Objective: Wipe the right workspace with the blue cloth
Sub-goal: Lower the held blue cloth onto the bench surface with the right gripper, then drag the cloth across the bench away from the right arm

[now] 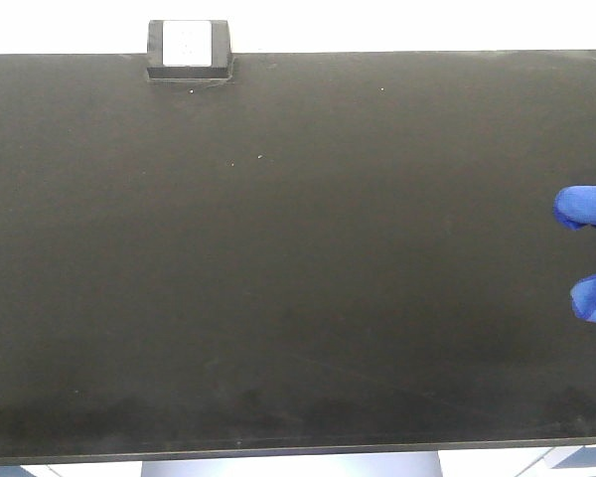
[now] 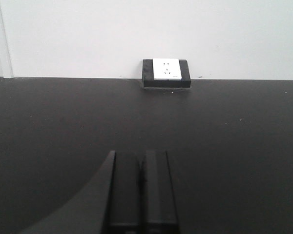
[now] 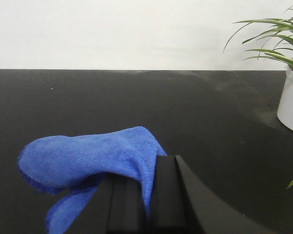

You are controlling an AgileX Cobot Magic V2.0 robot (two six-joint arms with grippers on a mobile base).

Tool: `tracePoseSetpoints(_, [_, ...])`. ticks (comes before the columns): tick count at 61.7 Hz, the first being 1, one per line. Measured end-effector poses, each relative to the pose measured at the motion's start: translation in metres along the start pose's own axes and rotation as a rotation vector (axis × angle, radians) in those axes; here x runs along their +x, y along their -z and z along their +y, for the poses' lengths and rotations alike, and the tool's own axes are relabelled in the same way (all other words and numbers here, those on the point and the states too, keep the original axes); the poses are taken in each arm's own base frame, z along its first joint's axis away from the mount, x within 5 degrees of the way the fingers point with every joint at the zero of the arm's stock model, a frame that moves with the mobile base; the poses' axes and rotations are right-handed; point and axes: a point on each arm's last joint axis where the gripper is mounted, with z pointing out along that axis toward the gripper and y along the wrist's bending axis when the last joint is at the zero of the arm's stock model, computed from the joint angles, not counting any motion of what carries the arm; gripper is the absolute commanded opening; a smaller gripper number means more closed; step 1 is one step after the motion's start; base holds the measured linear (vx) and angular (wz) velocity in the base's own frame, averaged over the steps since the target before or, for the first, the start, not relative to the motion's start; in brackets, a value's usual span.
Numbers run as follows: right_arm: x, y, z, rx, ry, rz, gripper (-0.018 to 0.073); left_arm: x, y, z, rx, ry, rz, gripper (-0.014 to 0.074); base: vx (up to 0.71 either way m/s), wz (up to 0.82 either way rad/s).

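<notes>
Outlet box [image 1: 189,48] sits at the rear edge of the left workspace [image 1: 278,278]. Left gripper [image 2: 141,161] is in front of the box, jaws pressed together, empty. Far right of the box, the blue cloth [image 3: 88,156] is pinched in the right gripper [image 3: 150,183]. Potted plant [image 3: 290,97] stands further right.

Royal-blue cloth [image 3: 95,156], matte-black countertop [image 1: 278,278]

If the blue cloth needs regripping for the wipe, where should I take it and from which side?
Take the blue cloth at its bunched middle fold, where the right gripper pinches it, coming in from that same near side. The rounded lobe sticks out to the left and a thin tail droops below. Both look too loose to press flat on the countertop.
</notes>
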Motion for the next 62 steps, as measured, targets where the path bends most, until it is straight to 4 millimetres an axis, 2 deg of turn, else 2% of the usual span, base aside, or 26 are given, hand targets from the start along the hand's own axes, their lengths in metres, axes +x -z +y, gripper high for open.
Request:
tracePoseSetpoints(15, [0.000,-0.001,0.003,-0.028,-0.001,-0.004,-0.0004,0.000,0.000,0.000,0.000,0.000,0.000,-0.0006,0.00,0.00])
tracePoseSetpoints(16, [0.010,-0.015,0.004,-0.035,0.001,0.085,-0.0004,0.000,0.000,0.000,0.000,0.000,0.000,-0.0006,0.00,0.00])
tracePoseSetpoints(27, [0.042,-0.046,0.012,-0.085,0.009,0.316,-0.0004,0.000,0.000,0.000,0.000,0.000,0.000,-0.0006,0.00,0.00])
tracePoseSetpoints(33, [0.061,-0.065,0.023,-0.185,0.003,0.438,-0.0004,0.000,0.000,0.000,0.000,0.000,0.000,-0.0006,0.00,0.00])
tracePoseSetpoints(45, [0.089,-0.100,0.052,-0.465,-0.044,0.566,-0.0001,0.000,0.000,0.000,0.000,0.000,0.000,-0.0006,0.00,0.00])
tracePoseSetpoints(56, [0.101,-0.121,0.080,-0.563,-0.121,0.621,0.0000,0.000,0.000,0.000,0.000,0.000,0.000,-0.0006,0.00,0.00])
tracePoseSetpoints(62, [0.101,-0.126,0.106,-0.614,-0.104,0.614,0.0000,0.000,0.000,0.000,0.000,0.000,0.000,-0.0006,0.00,0.00])
